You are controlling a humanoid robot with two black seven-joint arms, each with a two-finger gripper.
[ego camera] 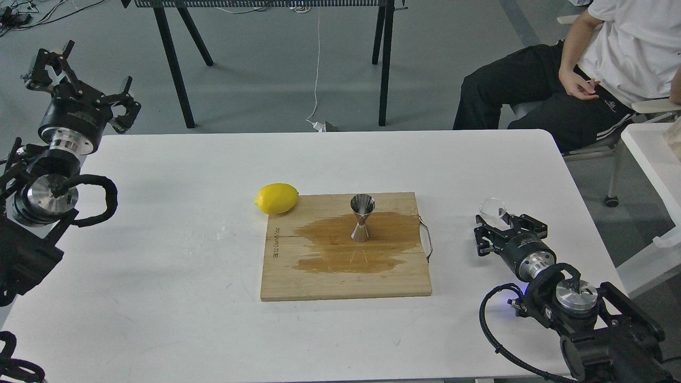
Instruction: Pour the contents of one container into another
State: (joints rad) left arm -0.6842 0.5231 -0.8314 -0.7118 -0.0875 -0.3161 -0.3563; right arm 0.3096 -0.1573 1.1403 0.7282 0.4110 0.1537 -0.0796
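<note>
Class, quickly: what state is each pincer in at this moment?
Left pincer: open, holding nothing, raised off the table's left edge.
Right pincer: at the clear glass cup; whether it grips it cannot be told.

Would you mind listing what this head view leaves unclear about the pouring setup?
- Glass cup: its lower part is hidden behind the right gripper, so its contents cannot be judged.
- Jigger: too small to show whether it holds liquid.
- Seated person: cut off by the top and right edges.
</note>
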